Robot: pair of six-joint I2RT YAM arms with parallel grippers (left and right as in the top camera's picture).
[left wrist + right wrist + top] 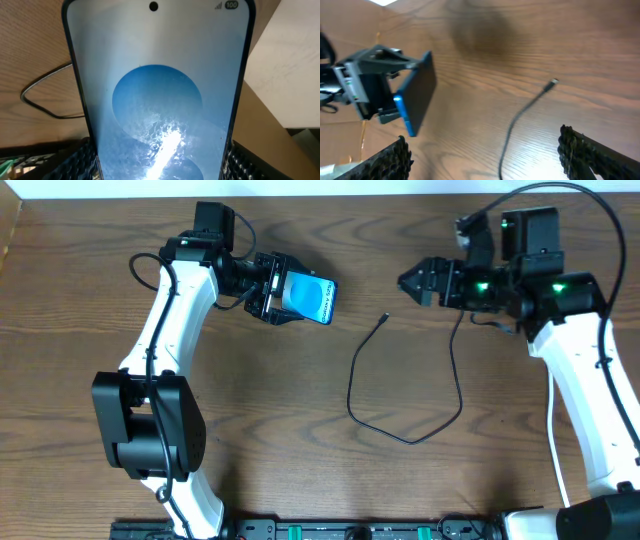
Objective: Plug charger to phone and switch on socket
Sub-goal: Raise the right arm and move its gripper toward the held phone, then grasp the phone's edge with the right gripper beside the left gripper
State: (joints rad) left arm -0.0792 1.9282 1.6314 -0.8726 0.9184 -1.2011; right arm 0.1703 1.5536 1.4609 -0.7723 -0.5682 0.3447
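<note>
The left tool (pixel 275 292) is gripping the phone (pixel 312 298). The right tool (pixel 412 282) is hanging wide and empty beyond the phone, with the charger (pixel 352 395) lying loose on the bench (pixel 300 440) between them, not yet plugged in. The socket is not showing anywhere, so the switching is probably still waiting too.

Left wrist view, top right corner of the phone (pixel 160 100) screen: a small rounded badge (pixel 231 5) reads "100". Just left of it sits a signal-bar icon (pixel 218 6). From overhead, a line of lettering (pixel 322 300) runs along the phone's right edge, but it's too small to make out in full. Nothing is readable in the right wrist view.
</note>
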